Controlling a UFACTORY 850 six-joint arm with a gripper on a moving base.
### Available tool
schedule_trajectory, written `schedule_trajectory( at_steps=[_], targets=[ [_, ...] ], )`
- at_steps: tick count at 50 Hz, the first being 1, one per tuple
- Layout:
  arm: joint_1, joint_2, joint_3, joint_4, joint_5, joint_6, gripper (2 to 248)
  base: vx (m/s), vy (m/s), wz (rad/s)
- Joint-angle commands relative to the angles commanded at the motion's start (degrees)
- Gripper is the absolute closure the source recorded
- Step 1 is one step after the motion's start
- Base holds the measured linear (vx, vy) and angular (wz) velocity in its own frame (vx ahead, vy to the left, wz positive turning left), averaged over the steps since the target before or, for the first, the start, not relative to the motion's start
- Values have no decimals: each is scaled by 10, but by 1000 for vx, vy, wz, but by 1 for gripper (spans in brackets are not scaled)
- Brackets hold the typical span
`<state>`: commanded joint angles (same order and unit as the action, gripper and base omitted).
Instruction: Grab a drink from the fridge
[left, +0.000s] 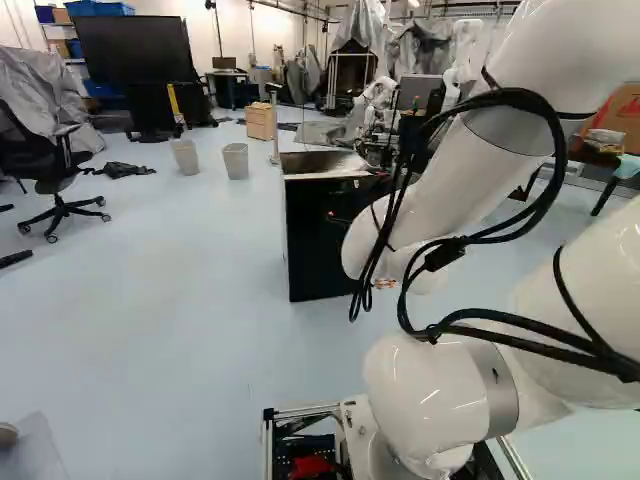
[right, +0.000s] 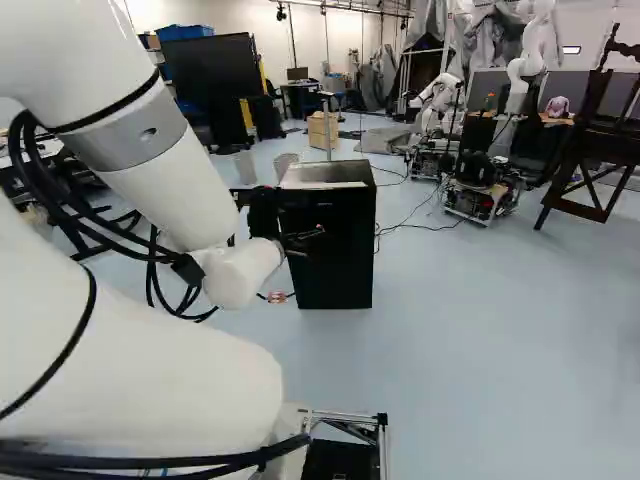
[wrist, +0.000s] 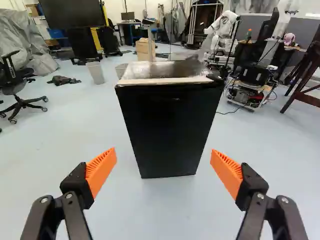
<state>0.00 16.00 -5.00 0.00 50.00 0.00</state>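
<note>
Ahead of the gripper (right: 308, 238), whose fingers stand wide apart with nothing gripped, the black fridge (wrist: 170, 132) rests upright on the pale floor (wrist: 160, 210). High on its front sits a faint mark (wrist: 175, 99), too small to read.

Fridge (wrist: 167, 125) set on the floor (left: 170, 300).
Bins (left: 236, 162) are placed behind it leftward, a chair (left: 25, 152) left of them, a screen (left: 135, 50) far behind.

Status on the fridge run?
Claw open, nothing between pads. Black fridge standing ahead, door shut. Nothing seen blocking the floor between. No drink in sight.
</note>
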Motion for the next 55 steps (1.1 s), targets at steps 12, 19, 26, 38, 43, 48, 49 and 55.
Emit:
schedule_trajectory(
  at_steps=[12, 19, 26, 38, 43, 48, 49, 55],
  targets=[
    [0, 0, 0, 0, 0, 0, 3, 30, 2, -2],
    [0, 0, 0, 0, 0, 0, 3, 50, 1, -2],
    [0, 0, 0, 0, 0, 0, 3, 63, 2, -1],
    [0, 0, 0, 0, 0, 0, 3, 70, 0, -1],
    [0, 0, 0, 0, 0, 0, 3, 76, 1, -2],
    [0, 0, 0, 0, 0, 0, 3, 74, 0, -10],
    [0, 0, 0, 0, 0, 0, 3, 80, -3, -37],
    [0, 0, 0, 0, 0, 0, 3, 90, 8, -34]
  ],
)
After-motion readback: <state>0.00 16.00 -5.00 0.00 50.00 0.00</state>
